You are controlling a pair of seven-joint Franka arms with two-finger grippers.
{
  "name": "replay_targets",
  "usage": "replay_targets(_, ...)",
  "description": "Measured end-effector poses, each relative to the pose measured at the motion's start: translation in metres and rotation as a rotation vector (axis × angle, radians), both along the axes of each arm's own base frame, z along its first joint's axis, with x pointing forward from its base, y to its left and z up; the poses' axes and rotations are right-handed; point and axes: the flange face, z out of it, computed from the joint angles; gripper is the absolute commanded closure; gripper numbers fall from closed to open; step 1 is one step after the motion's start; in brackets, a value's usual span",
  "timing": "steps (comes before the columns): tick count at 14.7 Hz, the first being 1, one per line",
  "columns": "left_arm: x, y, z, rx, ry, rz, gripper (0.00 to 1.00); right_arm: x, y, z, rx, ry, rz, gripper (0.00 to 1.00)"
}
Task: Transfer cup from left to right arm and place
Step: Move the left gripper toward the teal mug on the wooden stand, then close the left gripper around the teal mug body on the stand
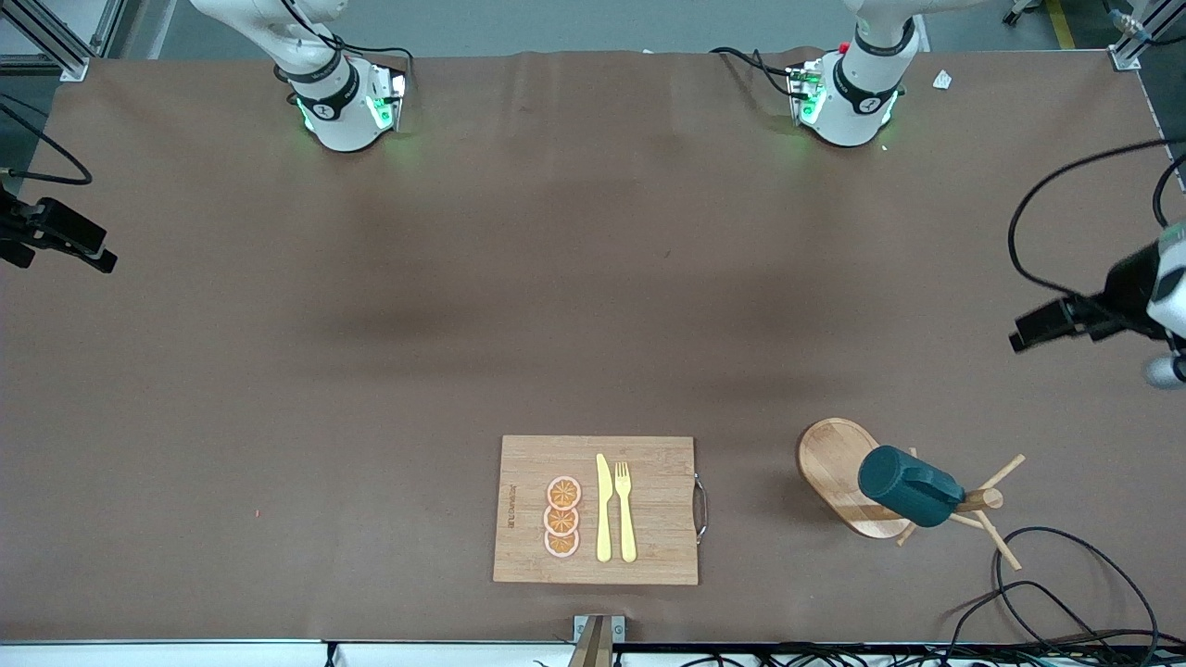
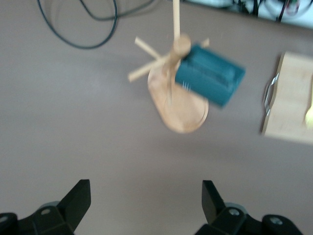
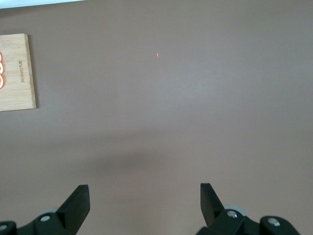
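Observation:
The cup (image 1: pixel 908 484) is dark teal and hangs tilted on a peg of a wooden mug tree (image 1: pixel 834 460), near the front camera at the left arm's end of the table. In the left wrist view the cup (image 2: pixel 210 76) and the tree (image 2: pixel 182 111) show some way off from my left gripper (image 2: pixel 146 196), which is open, empty and high over bare table. The left hand shows at the edge of the front view (image 1: pixel 1103 310). My right gripper (image 3: pixel 145 198) is open and empty, high over bare table at the right arm's end.
A wooden cutting board (image 1: pixel 528 463) with a metal handle lies near the front camera at mid-table, holding three orange slices (image 1: pixel 562 517), a yellow knife (image 1: pixel 603 509) and a yellow fork (image 1: pixel 625 509). Black cables (image 1: pixel 1066 574) loop near the mug tree.

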Motion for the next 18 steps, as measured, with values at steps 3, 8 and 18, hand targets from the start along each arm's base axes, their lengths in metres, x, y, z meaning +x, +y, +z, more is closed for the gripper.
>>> replay_targets(3,0.033,0.015,-0.041,-0.156,-0.036,0.151,0.02,0.0,0.0,0.0,0.0,0.0,0.0,0.0)
replay_targets(8,0.053,-0.009,-0.075,-0.246,-0.004,0.355,0.02,0.0,0.0,0.0,0.0,0.0,0.0,0.0)
replay_targets(18,0.074,-0.029,-0.124,-0.402,0.059,0.579,0.0,0.0,0.0,0.0,0.0,0.001,0.0,0.0)
